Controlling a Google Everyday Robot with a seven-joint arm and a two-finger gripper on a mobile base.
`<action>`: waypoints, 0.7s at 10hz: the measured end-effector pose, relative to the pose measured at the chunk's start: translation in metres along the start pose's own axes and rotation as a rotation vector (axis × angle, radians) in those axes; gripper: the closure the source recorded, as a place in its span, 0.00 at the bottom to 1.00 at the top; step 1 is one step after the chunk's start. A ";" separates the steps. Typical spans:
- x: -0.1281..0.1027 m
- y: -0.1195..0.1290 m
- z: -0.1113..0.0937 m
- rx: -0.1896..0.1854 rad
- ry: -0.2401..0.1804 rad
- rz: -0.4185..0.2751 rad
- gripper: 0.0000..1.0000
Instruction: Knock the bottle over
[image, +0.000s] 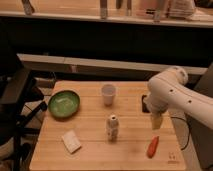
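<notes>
Bottle (112, 127) stands upright mid-way across the worktop (92, 152), just in front of the paper cup (108, 94), nothing touching it. Gripper (156, 122) hangs tip-down over the worktop's right side, well to the right of the bottle, with an orange item (153, 146), maybe a carrot, nearer the front edge. Can't make out whether the gripper is spread or closed.

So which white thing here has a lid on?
The bottle in the middle: narrow neck, capped. The cup behind it is open, the block lies flat. The end effector hangs to its right.
</notes>
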 end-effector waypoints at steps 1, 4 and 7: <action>-0.004 -0.001 0.001 0.000 -0.002 -0.009 0.20; -0.011 0.000 0.001 0.002 -0.002 -0.025 0.20; -0.018 0.000 0.002 0.005 -0.005 -0.043 0.20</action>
